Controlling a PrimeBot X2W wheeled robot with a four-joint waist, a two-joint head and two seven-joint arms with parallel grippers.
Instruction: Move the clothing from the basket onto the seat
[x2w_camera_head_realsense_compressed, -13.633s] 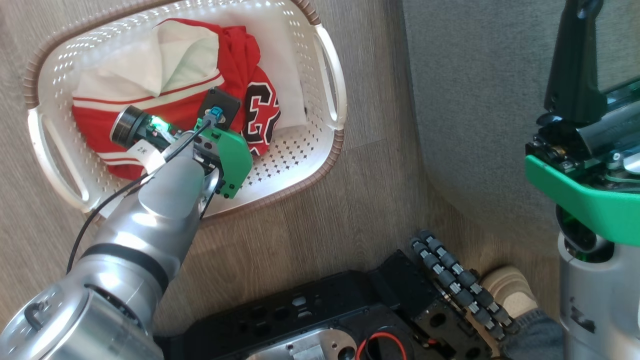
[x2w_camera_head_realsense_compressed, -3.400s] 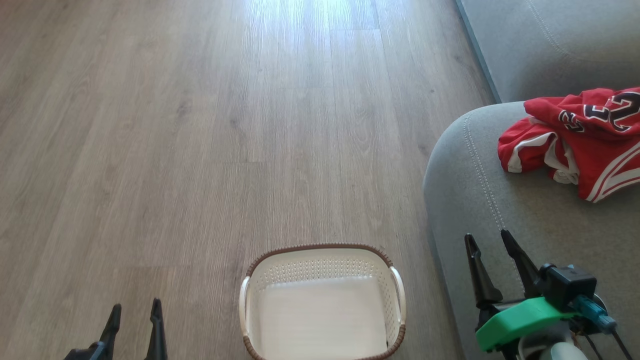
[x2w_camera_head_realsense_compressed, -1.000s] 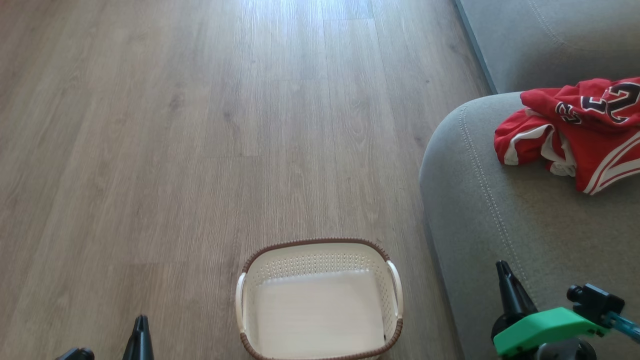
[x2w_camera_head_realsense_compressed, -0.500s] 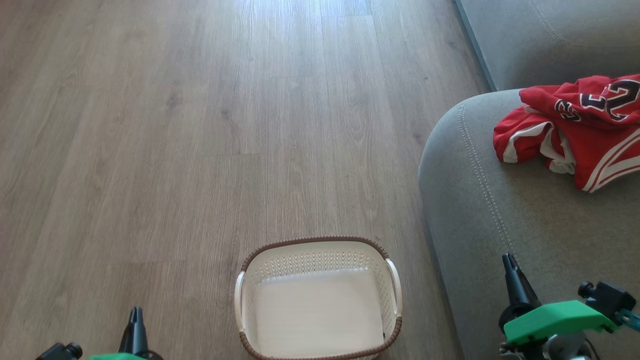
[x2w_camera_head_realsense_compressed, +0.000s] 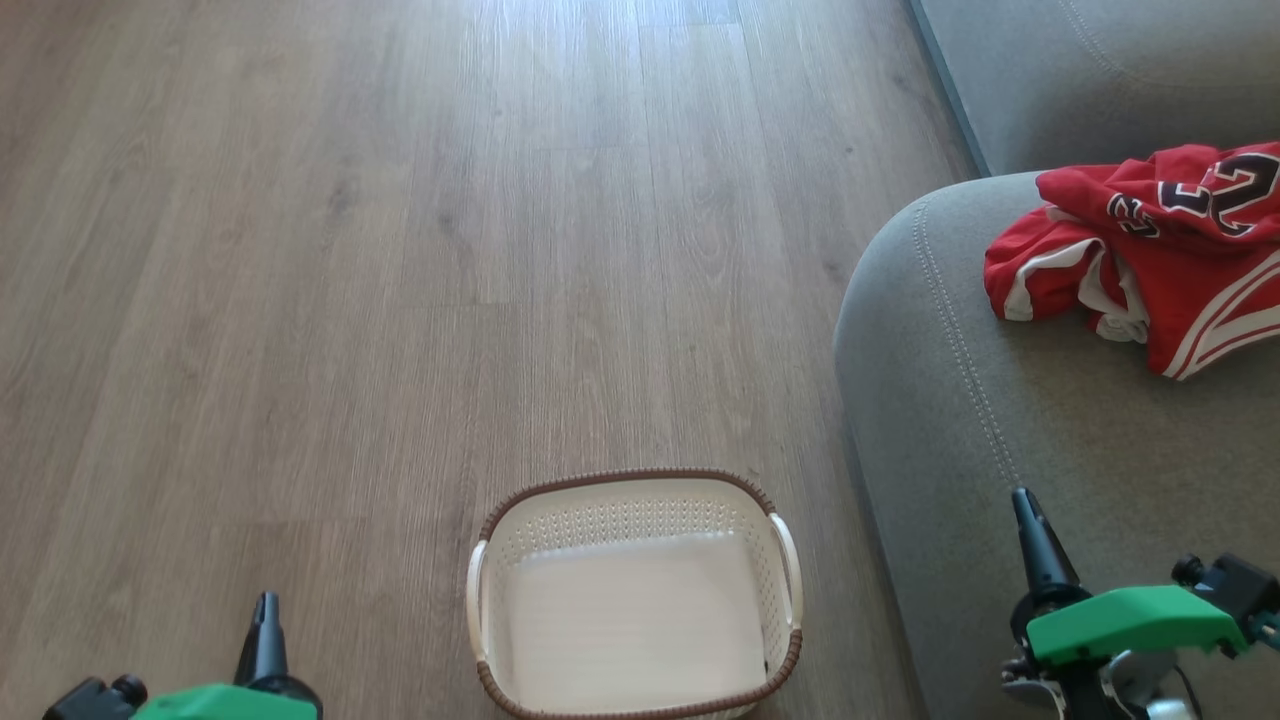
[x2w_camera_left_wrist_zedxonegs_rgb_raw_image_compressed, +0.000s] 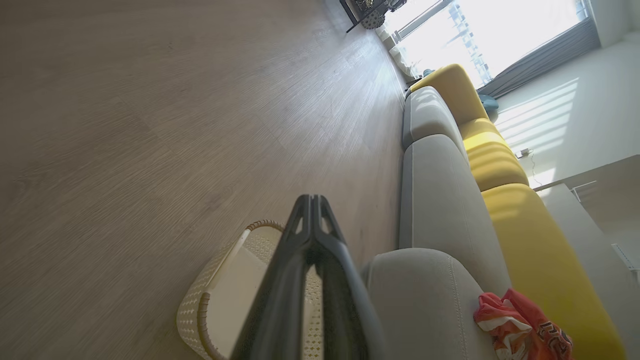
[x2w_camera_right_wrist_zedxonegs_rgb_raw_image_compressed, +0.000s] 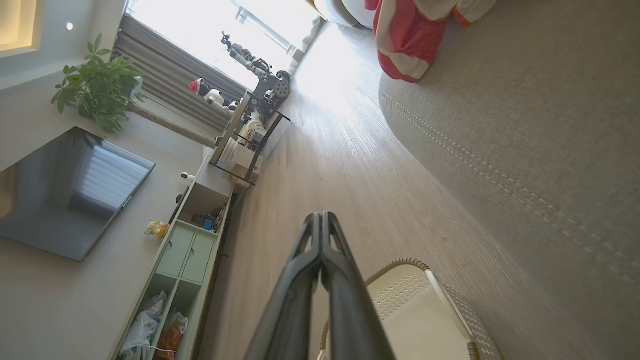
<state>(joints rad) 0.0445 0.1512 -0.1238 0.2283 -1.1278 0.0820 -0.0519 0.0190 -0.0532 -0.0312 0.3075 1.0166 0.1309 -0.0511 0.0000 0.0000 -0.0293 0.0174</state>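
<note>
The left gripper (x2w_camera_left_wrist_zedxonegs_rgb_raw_image_compressed: 311, 198) has its two fingers pressed together along their length, tips meeting, with nothing between them. It points out over the floor (x2w_camera_head_realsense_compressed: 400, 250), low at the left of the head view, a little left of the basket (x2w_camera_head_realsense_compressed: 630, 478). The right gripper (x2w_camera_right_wrist_zedxonegs_rgb_raw_image_compressed: 320, 215) is likewise closed tight and empty, its tips touching. In the head view it rises at the lower right, over the near part of the seat (x2w_camera_head_realsense_compressed: 1000, 430). The basket stands on the floor between the two grippers, close beside the seat's rounded corner, its pale bottom open to view. The clothing (x2w_camera_head_realsense_compressed: 1150, 260) lies in a crumpled red heap on the seat, well beyond the right gripper and near the seat's far edge. Its white trim and black-and-white numbers face up, and part of it runs off the right side of the head view. Further out, the left wrist view shows yellow cushions (x2w_camera_left_wrist_zedxonegs_rgb_raw_image_compressed: 500, 165) along the sofa's back. The right wrist view shows a cabinet (x2w_camera_right_wrist_zedxonegs_rgb_raw_image_compressed: 185, 250), a dark screen (x2w_camera_right_wrist_zedxonegs_rgb_raw_image_compressed: 70, 195), a plant (x2w_camera_right_wrist_zedxonegs_rgb_raw_image_compressed: 97, 87) and a bright window (x2w_camera_right_wrist_zedxonegs_rgb_raw_image_compressed: 200, 35).
</note>
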